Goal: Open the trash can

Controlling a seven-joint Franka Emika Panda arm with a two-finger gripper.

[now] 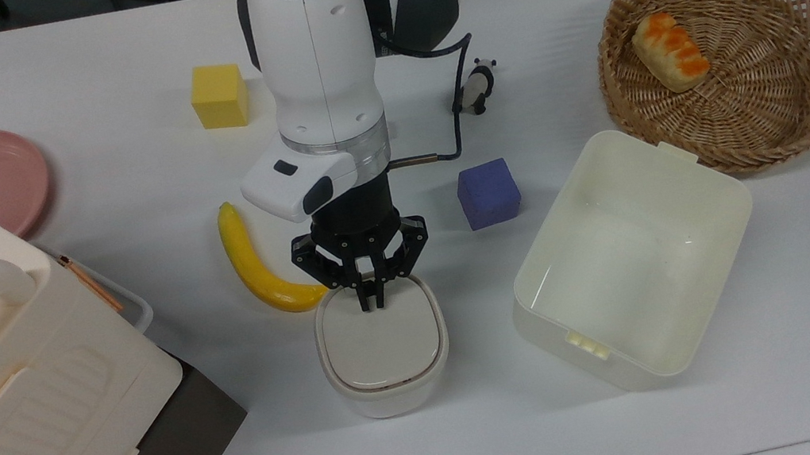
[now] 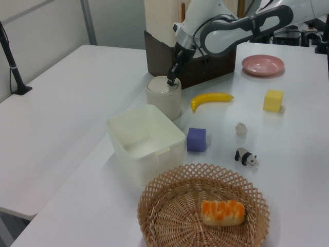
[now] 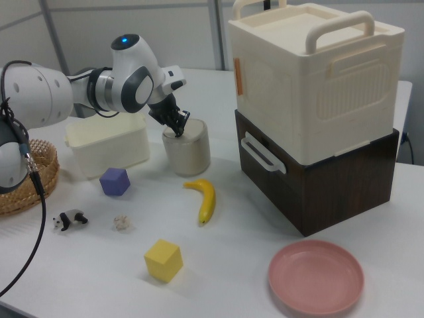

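I've got the gripper (image 1: 372, 302) pointing down with its fingers (image 1: 365, 298) pinched together, nothing between them, tips on the far edge of the flat beige-grey lid of the small cream-white rounded-square plastic trash can (image 1: 383, 351); lid lies flat and closed. In the left view the fingertips (image 2: 170, 81) touch the lid rim, trash can (image 2: 164, 96) standing just in front of the dark brown crate (image 2: 205, 64). In the right view the gripper (image 3: 177, 128) sits on top of the can (image 3: 187, 149). Can stands on the white worktop (image 1: 125, 181) between a yellow banana (image 1: 254, 262), whose tip touches it in the top view, and a larger lidless cream rectangular tub (image 1: 630, 258). Purple cube (image 1: 488, 193) near the tub, well apart from the can
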